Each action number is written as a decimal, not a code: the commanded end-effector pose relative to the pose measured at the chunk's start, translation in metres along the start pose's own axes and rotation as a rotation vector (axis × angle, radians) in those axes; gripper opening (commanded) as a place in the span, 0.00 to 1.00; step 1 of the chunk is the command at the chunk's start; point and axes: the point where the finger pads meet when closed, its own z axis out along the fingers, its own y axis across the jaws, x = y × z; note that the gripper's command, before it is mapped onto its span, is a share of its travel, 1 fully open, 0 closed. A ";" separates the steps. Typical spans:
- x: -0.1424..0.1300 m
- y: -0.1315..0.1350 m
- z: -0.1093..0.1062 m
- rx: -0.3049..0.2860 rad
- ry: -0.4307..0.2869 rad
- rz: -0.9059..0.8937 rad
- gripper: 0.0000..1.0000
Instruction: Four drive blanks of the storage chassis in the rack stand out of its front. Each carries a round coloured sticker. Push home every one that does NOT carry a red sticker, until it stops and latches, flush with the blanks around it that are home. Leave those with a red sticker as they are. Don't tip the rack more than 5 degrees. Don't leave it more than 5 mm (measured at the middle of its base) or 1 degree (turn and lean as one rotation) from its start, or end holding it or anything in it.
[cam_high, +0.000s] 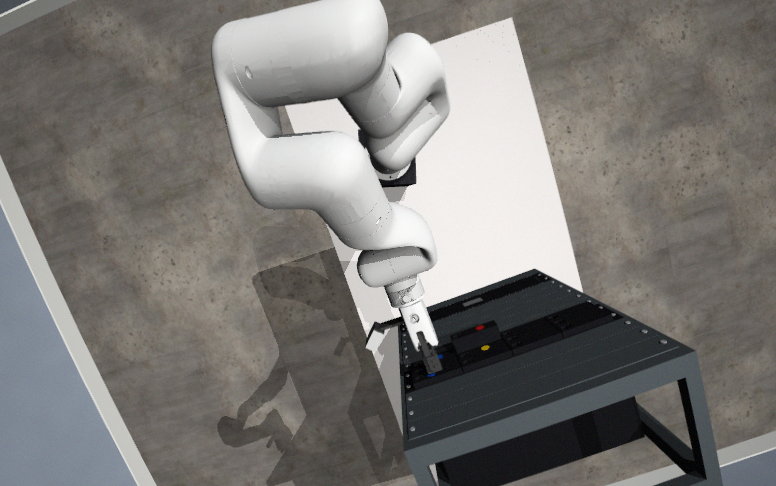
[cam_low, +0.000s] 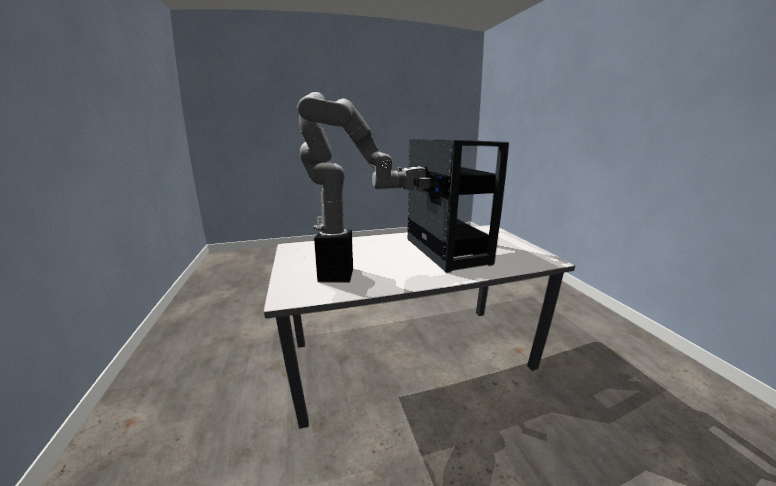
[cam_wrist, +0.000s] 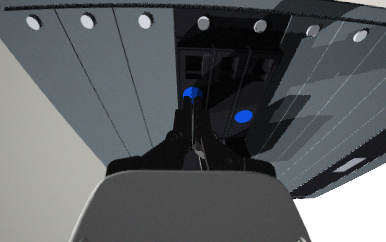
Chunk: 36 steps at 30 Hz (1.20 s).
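The dark storage rack stands on the white table, its front facing the arm. My gripper is shut and empty. Its fingertips rest against a drive blank with a blue sticker near the rack's rail. A second blue sticker sits two blanks over. Further along the row, the blank with a red sticker stands out of the front and the one with a yellow sticker is home. I cannot tell how deep the blue blanks sit.
The rack's front panels and rail holes surround the drive row. A white label sits on a lower panel. The arm's black base block stands on the table left of the rack.
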 end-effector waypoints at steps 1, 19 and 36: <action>0.000 -0.001 -0.018 0.002 0.000 0.000 0.00; 0.000 -0.001 -0.088 0.002 0.000 0.000 0.00; 0.000 -0.001 -0.088 0.002 0.000 0.000 0.00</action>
